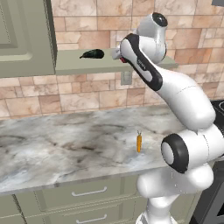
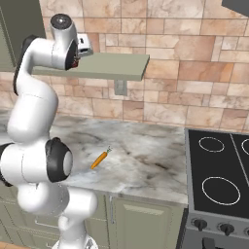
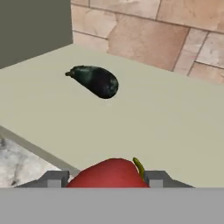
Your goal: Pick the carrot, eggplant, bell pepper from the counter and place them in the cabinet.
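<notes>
Hand view looks across the cabinet (image 3: 175,113) shelf: the pepper (image 3: 111,174) sits between the 2 finger tips of the gripper (image 3: 105,178), its yellow-green stem poking up beside the right tip. The jaws are pinching the pepper, 1 tip on each flank, so the round fruit is caught across its width and should not roll free while it is carried. It hangs at the front edge of the shelf board, not resting on it as far as I can tell, with the counter (image 3: 13,159) showing below at the lower left.

The eggplant (image 3: 94,81) lies on its side well back on the shelf, stem pointing to the cabinet wall. Lying deep and off to 1 side, it leaves bare board in front for the pepper.

Left base view shows the arm raised and bent toward the shelf, with the eggplant (image 1: 92,54) near the door side. The carrot (image 1: 139,142) lies alone on the counter (image 1: 65,144), about halfway back, well below the shelf.

By my judgement 1 item is stored, the 2nd is about to be set down, and the carrot remains. The release should come further in over the board, since a round pepper dropped at the lip may roll off.
</notes>
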